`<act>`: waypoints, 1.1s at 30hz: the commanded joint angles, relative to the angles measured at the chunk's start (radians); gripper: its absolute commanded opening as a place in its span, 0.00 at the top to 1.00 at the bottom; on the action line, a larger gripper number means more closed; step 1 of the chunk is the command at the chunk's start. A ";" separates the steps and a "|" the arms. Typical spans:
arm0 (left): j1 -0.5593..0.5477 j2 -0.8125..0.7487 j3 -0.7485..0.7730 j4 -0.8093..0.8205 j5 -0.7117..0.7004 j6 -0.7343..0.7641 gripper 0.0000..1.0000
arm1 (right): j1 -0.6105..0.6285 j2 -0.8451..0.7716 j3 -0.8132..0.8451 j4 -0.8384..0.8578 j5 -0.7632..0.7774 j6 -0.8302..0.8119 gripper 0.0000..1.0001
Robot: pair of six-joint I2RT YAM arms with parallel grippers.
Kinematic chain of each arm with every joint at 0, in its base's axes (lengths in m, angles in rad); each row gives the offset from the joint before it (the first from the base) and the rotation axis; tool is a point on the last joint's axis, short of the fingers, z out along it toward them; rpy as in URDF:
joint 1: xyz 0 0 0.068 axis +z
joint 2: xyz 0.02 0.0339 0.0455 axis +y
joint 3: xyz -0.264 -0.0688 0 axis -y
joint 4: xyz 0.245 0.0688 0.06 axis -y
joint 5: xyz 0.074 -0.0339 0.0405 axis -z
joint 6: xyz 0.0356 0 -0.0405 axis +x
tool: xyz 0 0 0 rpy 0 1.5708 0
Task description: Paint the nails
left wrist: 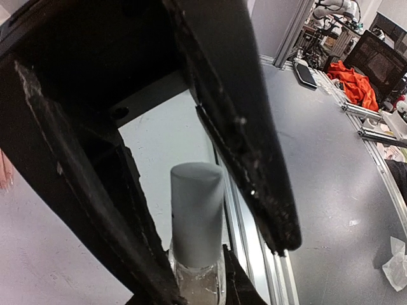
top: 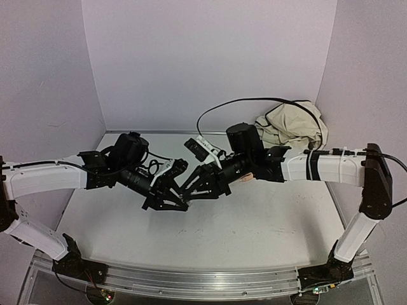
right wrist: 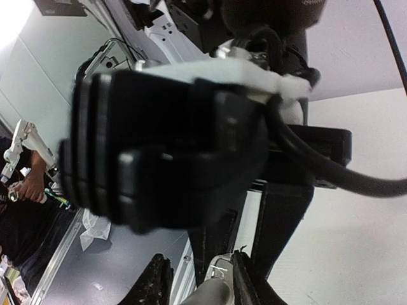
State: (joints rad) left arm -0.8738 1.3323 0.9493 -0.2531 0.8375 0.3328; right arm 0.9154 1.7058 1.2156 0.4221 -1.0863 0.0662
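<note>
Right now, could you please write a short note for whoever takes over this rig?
Right tool: open, its fingers either side of the grey cap, not gripping it.
Left tool: appears shut on the bottle under that cap.
The mannequin hand is mostly hidden beneath the right arm; its nails are out of view.
Done: bottle held up between the two tools, cap on.
Left: pull the cap off, then paint the nails.

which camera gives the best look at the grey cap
Left wrist view: the grey cap stands upright, sharp and unobstructed near the frame's centre. The right wrist view shows only a pale, blurred sliver at its bottom edge, possibly the same cap. In the top view it cannot be made out.
</note>
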 commanded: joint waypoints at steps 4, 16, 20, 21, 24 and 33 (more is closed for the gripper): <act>0.009 -0.022 0.043 0.063 0.011 -0.013 1.00 | 0.003 -0.058 -0.044 0.103 0.170 0.058 0.60; 0.009 -0.014 0.043 0.063 0.014 -0.013 1.00 | -0.020 -0.148 -0.149 0.227 0.190 0.147 0.49; 0.009 -0.012 0.043 0.064 0.019 -0.012 1.00 | -0.027 -0.159 -0.169 0.258 0.116 0.154 0.52; 0.009 -0.010 0.044 0.063 0.020 -0.015 1.00 | -0.026 -0.154 -0.167 0.259 0.096 0.155 0.53; 0.009 -0.007 0.046 0.063 0.021 -0.016 1.00 | -0.026 -0.139 -0.162 0.261 0.075 0.160 0.55; 0.010 -0.005 0.045 0.064 0.020 -0.017 1.00 | -0.026 -0.111 -0.143 0.265 0.070 0.162 0.76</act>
State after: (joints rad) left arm -0.8631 1.3323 0.9493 -0.2420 0.8318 0.3161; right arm 0.8906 1.5875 1.0470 0.6296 -0.9737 0.2253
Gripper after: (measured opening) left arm 0.221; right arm 0.275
